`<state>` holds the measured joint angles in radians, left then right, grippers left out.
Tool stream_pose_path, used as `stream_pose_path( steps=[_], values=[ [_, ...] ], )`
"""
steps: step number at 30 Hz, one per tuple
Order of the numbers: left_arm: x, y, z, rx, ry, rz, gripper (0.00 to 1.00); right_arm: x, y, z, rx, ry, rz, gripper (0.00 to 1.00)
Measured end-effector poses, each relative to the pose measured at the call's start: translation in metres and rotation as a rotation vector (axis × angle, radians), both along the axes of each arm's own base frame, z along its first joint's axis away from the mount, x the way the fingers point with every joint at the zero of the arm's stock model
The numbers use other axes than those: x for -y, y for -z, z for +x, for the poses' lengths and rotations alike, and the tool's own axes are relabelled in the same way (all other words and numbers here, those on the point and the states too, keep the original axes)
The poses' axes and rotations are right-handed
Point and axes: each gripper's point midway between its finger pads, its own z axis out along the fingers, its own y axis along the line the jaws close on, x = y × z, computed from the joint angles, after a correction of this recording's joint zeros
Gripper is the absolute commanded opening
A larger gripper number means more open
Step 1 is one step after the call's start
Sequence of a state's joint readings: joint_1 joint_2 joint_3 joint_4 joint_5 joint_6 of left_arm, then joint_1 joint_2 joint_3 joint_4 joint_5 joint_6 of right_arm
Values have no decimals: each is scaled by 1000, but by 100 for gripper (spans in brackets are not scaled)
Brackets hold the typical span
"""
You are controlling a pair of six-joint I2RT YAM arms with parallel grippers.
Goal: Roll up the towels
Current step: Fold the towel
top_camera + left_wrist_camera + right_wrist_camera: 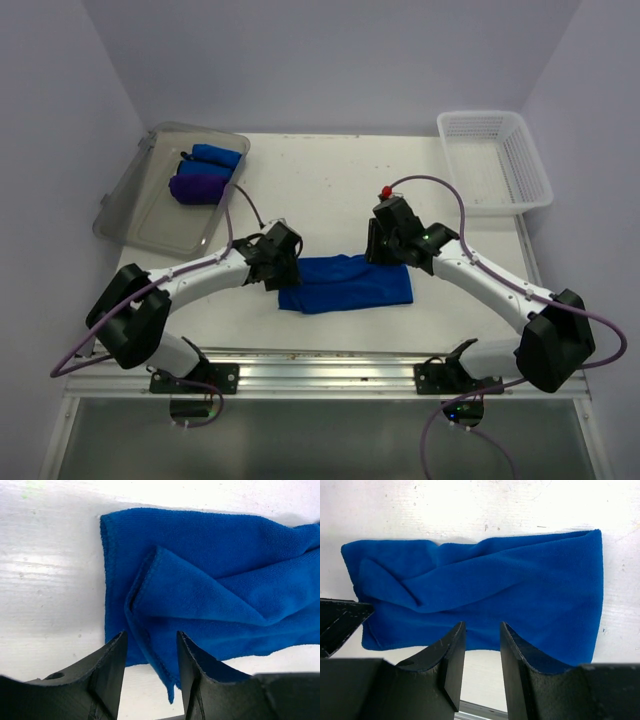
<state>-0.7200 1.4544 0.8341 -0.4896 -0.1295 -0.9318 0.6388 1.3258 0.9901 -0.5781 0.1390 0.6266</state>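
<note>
A blue towel [345, 283] lies flat but creased and partly folded on the white table, between the two arms. My left gripper [287, 262] hovers over its left end. In the left wrist view the jaws [151, 647] stand apart, and a folded edge and corner of the towel [210, 595] lie between them, not pinched. My right gripper [384, 247] is over the towel's far right part. In the right wrist view its jaws [482, 637] stand apart and empty at the towel's [485, 595] edge.
A clear plastic bin [150, 210] at the back left holds a rolled blue towel [215, 156] and a rolled purple towel [197, 187]. A white mesh basket [495, 160] stands at the back right. A metal rail [320, 372] runs along the table's near edge.
</note>
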Motion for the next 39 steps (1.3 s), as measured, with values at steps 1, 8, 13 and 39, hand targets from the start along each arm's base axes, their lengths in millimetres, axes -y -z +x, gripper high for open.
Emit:
stream_pose_path(
  steps=[1,8,13,39],
  values=[
    [2,2,1,-9,3,1,47,0,0,0,0,-1,-1,37],
    [9,8,-4,-50,22,-17,45,1,0,0,2,-4,-8,39],
    [14,9,-7,-72,39,-37,28,3,-1,1,11,-2,-18,40],
    [9,-1,-11,-48,36,-39,0,-83,50,22,-88,-329,-223,45]
  ],
)
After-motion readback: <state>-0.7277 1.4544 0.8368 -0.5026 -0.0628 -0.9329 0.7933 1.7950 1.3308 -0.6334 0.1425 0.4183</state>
